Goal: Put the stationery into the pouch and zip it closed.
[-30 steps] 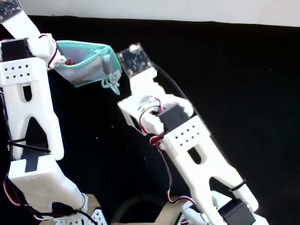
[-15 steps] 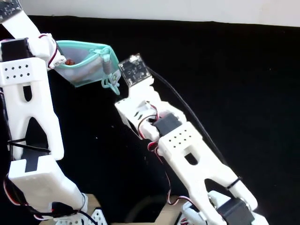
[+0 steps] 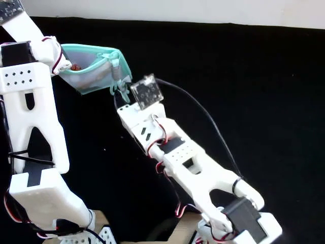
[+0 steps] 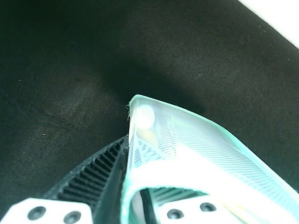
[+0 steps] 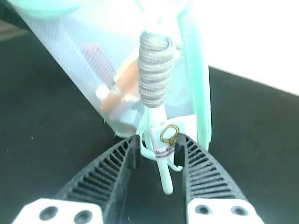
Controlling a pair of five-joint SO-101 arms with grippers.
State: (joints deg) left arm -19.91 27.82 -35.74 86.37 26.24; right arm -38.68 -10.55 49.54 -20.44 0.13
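The pouch (image 3: 94, 71), one mint mesh bag, hangs lifted off the black table (image 3: 254, 76) near its far left corner, one end clamped in my left pincer (image 4: 133, 186). My left wrist camera shows that grip, with the pouch's rim running between the ribbed fingers (image 4: 98, 182). From above I see the whole bag and one reddish spot inside. My right wrist camera shows more through the mesh: two coloured pieces of stationery (image 5: 117, 93), one dark red and one orange. My right pincer (image 5: 159, 149) is parted, its jaws either side of the single white tag (image 5: 166, 140) hanging below one grey wound pull (image 5: 154, 70).
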